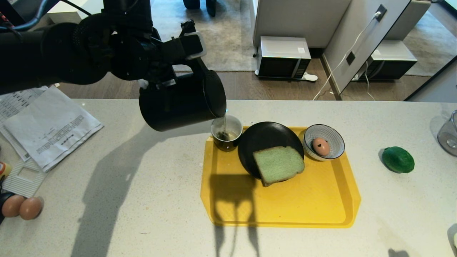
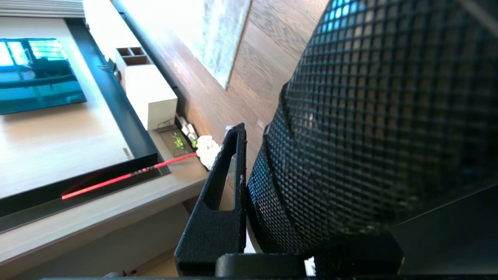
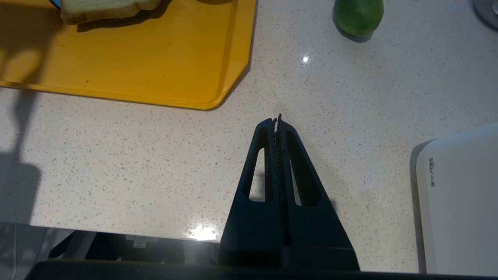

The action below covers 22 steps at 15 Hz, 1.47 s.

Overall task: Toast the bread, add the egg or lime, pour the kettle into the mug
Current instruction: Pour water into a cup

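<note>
The speckled white stone tabletop (image 1: 160,185) carries everything, and its near edge is cut off from view. On it, near the middle, lies one flat yellow plastic tray (image 1: 307,207) with clipped corners and a raised rim. Above the tray's far left corner hangs the kettle (image 1: 178,103), a dark cylinder tipped over toward the tray, a thin stream running from its spout into the mug (image 1: 226,134). The left gripper (image 1: 191,53) has its jaws grasping the kettle by its handle; in the left wrist view the kettle's grid-textured black surface (image 2: 369,128) fills most of the picture and one finger (image 2: 218,210) presses against it. A stack of printed papers (image 1: 50,125) sits at the tabletop's left edge, partly hidden under the arm. One round matte black plate (image 1: 264,139) rests at the tray's far edge; the bread (image 1: 278,165), a pale green slice with a thin crust, lies half on it, its near corner over the rim. One striped bowl (image 1: 337,142) at the tray's far right corner holds the egg (image 1: 320,146). The bumpy dark green lime (image 1: 398,160) lies toward the tabletop's right edge. Two brown eggs (image 1: 22,207) touch at the left edge. The right gripper (image 3: 277,124) hangs over bare tabletop, jaws clenched together on nothing.
</note>
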### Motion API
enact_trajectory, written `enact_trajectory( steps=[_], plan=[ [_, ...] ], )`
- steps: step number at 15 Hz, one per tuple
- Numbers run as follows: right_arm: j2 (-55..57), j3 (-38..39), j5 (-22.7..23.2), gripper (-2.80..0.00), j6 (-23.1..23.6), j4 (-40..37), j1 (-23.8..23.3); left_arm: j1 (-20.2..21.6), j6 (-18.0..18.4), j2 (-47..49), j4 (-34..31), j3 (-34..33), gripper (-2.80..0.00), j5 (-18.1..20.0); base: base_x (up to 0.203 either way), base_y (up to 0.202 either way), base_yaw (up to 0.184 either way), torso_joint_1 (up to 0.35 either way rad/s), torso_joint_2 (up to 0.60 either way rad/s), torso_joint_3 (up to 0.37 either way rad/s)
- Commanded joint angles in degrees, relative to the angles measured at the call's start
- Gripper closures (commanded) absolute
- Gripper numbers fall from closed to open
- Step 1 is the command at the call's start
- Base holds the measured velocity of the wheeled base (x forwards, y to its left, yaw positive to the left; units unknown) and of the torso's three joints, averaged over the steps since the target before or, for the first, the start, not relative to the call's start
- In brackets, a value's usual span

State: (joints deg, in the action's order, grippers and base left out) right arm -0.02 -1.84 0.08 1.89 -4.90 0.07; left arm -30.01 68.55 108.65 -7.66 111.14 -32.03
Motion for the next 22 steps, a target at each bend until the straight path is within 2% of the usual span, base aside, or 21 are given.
enact_trajectory(
  steps=[1, 22],
  plan=[
    [0.02, 0.0, 0.01, 0.0, 0.11, -0.02, 0.01, -0.53, 0.34, -0.55, 0.34, 0.04, 0.0, -0.84, 0.0, 0.0, 0.0, 0.0, 0.0, 0.0],
    [0.02, 0.0, 0.01, 0.0, 0.05, -0.02, 0.01, -1.19, 0.36, -1.6, 0.06, -0.05, 0.0, -1.63, 0.0, 0.0, 0.0, 0.0, 0.0, 0.0]
  ],
)
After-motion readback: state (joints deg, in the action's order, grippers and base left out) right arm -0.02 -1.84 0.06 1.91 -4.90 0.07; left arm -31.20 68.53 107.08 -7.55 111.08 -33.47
